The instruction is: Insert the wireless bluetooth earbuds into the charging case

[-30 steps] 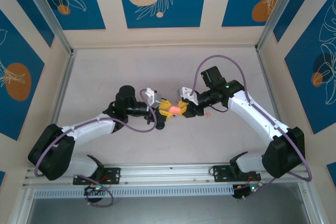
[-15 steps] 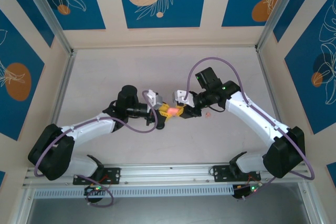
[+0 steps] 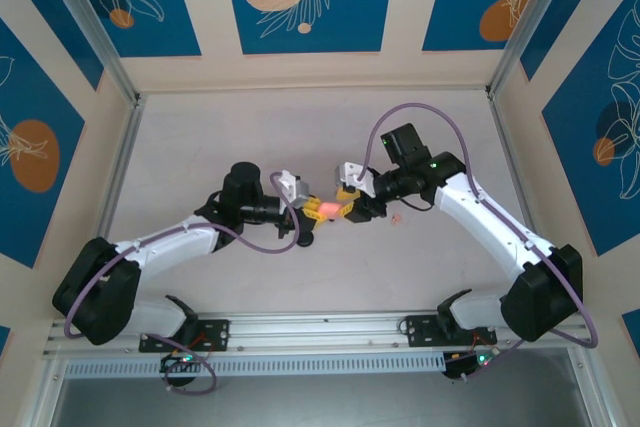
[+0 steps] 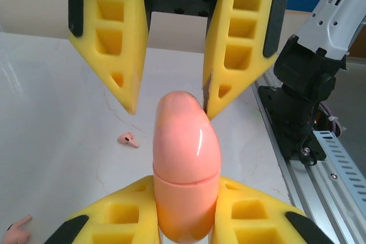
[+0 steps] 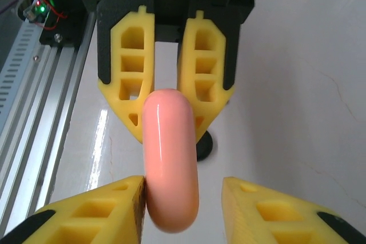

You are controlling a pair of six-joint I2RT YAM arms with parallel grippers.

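Your left hand (image 3: 313, 211) squeezes one end of the pink case (image 4: 187, 170). Your right hand (image 5: 183, 187) is loose, its fingers apart around the other end. The case looks hard, light and slippery, so pinch its sides. Two tiny buds lie on the tabletop (image 4: 57, 84).

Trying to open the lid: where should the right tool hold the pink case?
Best grip the pink case by its free rounded half, coming end-on from the side opposite the left tool, which clamps the other half. That end points at the right tool, whose open fingers stand either side of it.
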